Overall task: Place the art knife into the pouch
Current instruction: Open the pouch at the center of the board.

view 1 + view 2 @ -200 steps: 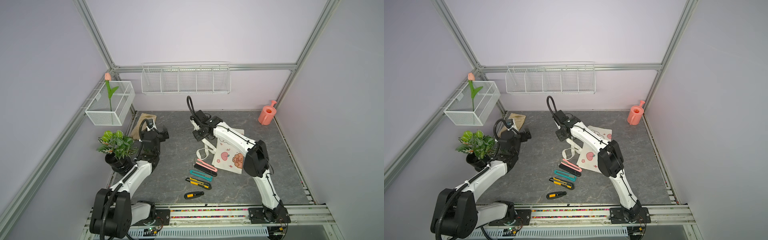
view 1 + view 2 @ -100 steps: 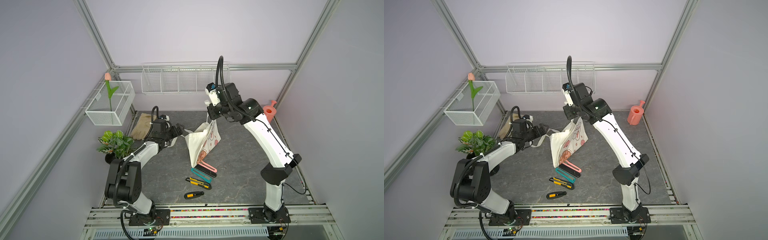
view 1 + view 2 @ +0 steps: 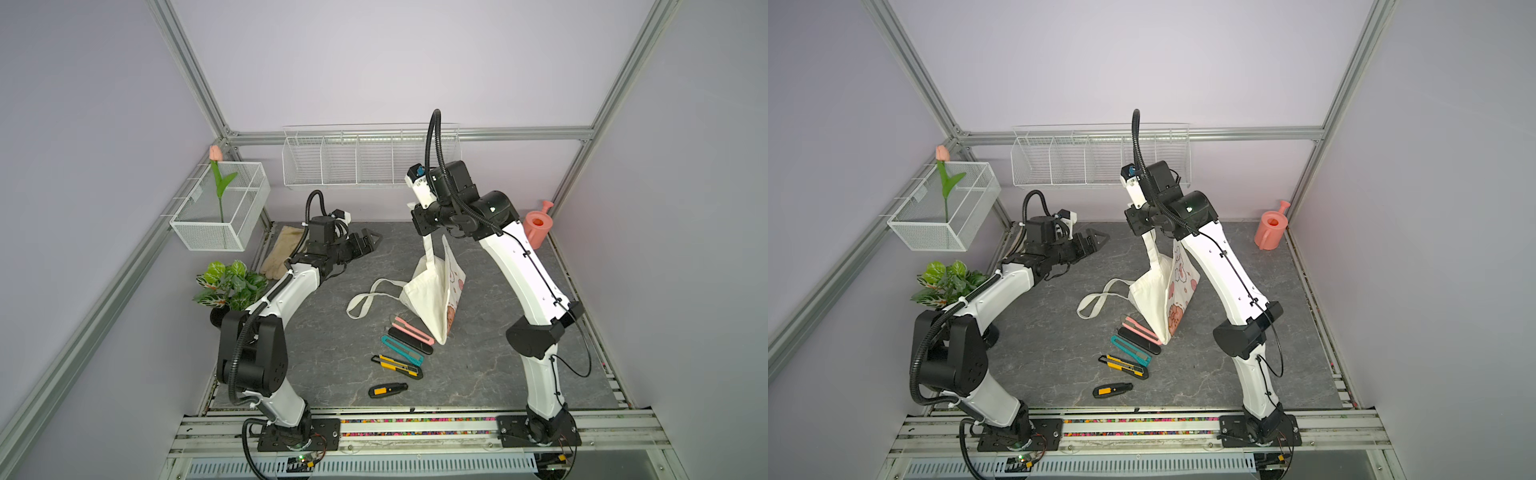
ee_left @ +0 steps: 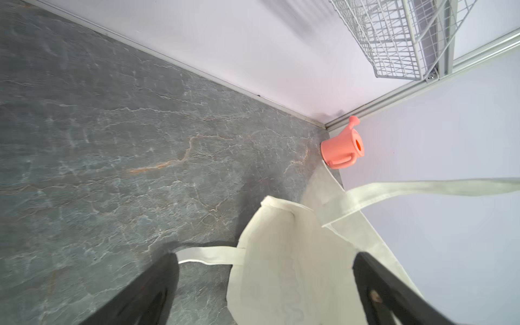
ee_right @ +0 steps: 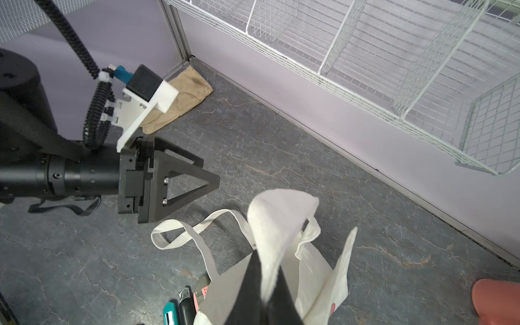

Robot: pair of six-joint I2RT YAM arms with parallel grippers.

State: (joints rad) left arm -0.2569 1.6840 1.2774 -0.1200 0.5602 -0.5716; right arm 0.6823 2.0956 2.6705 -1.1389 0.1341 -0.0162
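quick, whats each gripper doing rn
Left gripper: open, holding nothing.
Right gripper: shut on the cream-white cloth tote bag, by its strap.

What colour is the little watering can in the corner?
The watering can is coral pink; clearest in the left wrist view.

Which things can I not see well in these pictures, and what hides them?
- Most of the inside of the pouch: top views, its own cloth hides it.
- Teal knife: right wrist view, lower edge cuts it off.
- Yellow knife: top views, too small to tell whether the blade is out.
- Right gripper: top views, its own body hides the fingertips.
- Flowerpot: top views, leaves and left arm cover most.
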